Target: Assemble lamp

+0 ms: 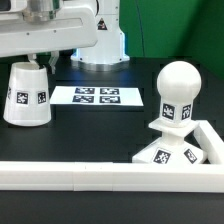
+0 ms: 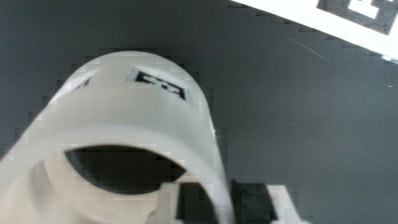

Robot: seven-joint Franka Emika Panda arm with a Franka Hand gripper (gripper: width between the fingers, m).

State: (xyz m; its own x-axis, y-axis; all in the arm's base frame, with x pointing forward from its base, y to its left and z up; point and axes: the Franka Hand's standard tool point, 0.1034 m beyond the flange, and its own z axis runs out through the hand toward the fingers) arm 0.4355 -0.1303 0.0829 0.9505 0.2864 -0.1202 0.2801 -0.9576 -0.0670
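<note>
Bulb (image 1: 177, 92) stands seated on base (image 1: 168, 153), tucked into the rail (image 1: 100, 173) corner, likely for bracing. Shade (image 1: 26, 94) stands on the table at the exterior view's left, well apart. Arm hangs above shade; gripper (image 2: 224, 200) fingers straddle its rim, closed on it.

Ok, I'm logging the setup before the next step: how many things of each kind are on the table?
Lamp shade: 1
Bulb: 1
Lamp base: 1
Marker board: 1
White rail: 1
Total: 5
</note>
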